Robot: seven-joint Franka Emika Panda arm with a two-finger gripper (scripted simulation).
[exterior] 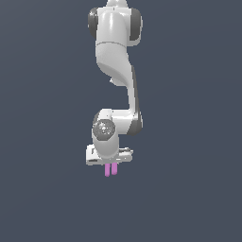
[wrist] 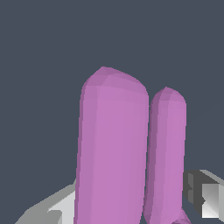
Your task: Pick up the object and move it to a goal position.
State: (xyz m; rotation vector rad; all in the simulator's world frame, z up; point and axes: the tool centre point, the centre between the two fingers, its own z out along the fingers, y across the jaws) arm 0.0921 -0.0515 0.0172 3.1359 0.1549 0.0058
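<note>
A glossy white robot arm (exterior: 116, 56) of smooth, rounded segments, with dark grey bands at the joints (one joint has a round grey cap) and a flat white wrist block.

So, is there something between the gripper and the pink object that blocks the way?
Nothing visible does. The pink object already sits directly under the white gripper, its two prongs sticking out below, and the wrist view shows them right in front of the camera. Whether the fingers actually clamp it cannot be seen.
</note>
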